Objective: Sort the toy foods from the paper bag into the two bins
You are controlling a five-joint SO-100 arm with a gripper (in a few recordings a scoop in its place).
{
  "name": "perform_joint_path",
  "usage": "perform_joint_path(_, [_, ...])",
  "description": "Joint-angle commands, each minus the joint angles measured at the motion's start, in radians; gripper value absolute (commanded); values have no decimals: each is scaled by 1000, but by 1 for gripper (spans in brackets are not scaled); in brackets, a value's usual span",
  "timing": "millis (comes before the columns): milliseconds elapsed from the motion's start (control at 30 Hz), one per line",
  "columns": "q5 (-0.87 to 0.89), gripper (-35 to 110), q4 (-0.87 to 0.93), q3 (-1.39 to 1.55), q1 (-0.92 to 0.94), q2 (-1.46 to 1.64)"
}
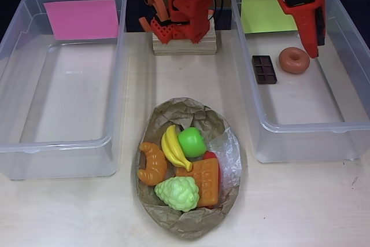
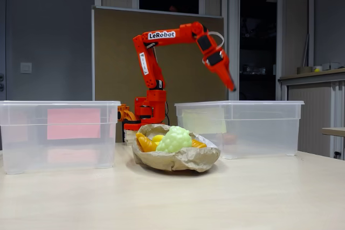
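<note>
Donut beside chocolate bar overhead (blurred from the front).

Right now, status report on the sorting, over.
Gripper above yellow-green-label bin, fingers look shut, empty. Donut and chocolate bar binned. Six toys in paper bag. Pink-label bin empty.

The bin with the pink label has lots of bare floor. The bin with the yellow-green label has a chocolate bar and a donut near its back; its front floor is bare. The toys crowd the paper bag between the bins.
</note>
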Motion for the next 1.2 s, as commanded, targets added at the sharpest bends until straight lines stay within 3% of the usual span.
perform_joint_path(0, [-339, 13, -15, -127, 110, -3])
perform_joint_path(133, [-623, 14, -87, -156, 261, -2])
perform_joint_path(367, [-755, 20, -84, -224, 528, -187])
perform_joint_path(600, [-936, 24, -51, -353, 678, -476])
perform_joint_path(1167, [-979, 35, -40, -586, 727, -793])
